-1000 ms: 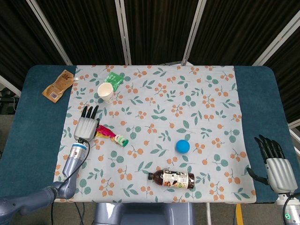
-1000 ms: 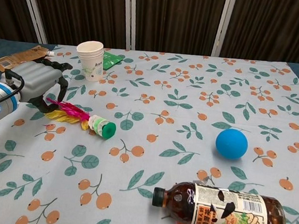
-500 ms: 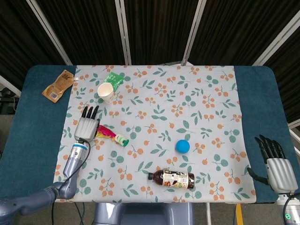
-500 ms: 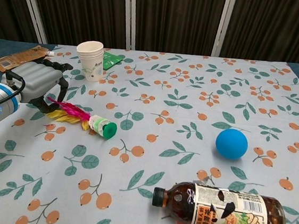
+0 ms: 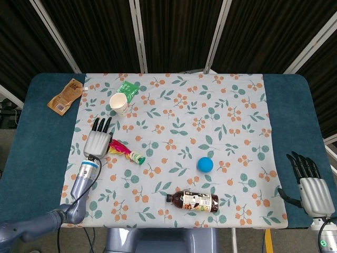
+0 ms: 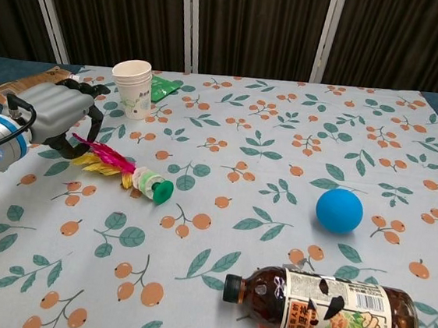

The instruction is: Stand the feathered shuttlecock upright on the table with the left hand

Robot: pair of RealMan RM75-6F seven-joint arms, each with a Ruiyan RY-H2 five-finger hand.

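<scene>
The feathered shuttlecock [image 5: 124,152] [image 6: 126,170] lies on its side on the left of the flowered cloth, with pink and yellow feathers pointing left and its green-capped base pointing right. My left hand [image 5: 97,140] [image 6: 50,113] is at the feather end. Its thumb curls over the feather tips and pinches them against the hand, while the other fingers reach straight toward the far edge. The feather end looks slightly raised and the base still touches the cloth. My right hand [image 5: 310,187] rests open off the cloth at the near right corner, holding nothing.
A white paper cup [image 5: 119,103] [image 6: 133,87] stands just beyond my left hand, with a green packet [image 5: 129,88] behind it. A brown packet [image 5: 66,96] lies at the far left. A blue ball [image 5: 205,164] [image 6: 339,210] and a lying brown bottle [image 5: 195,200] [image 6: 321,308] are near the front middle.
My left hand has risen a little and moved toward the far edge, taking the feather end with it. The shuttlecock has swung slightly, its base staying on the cloth.
</scene>
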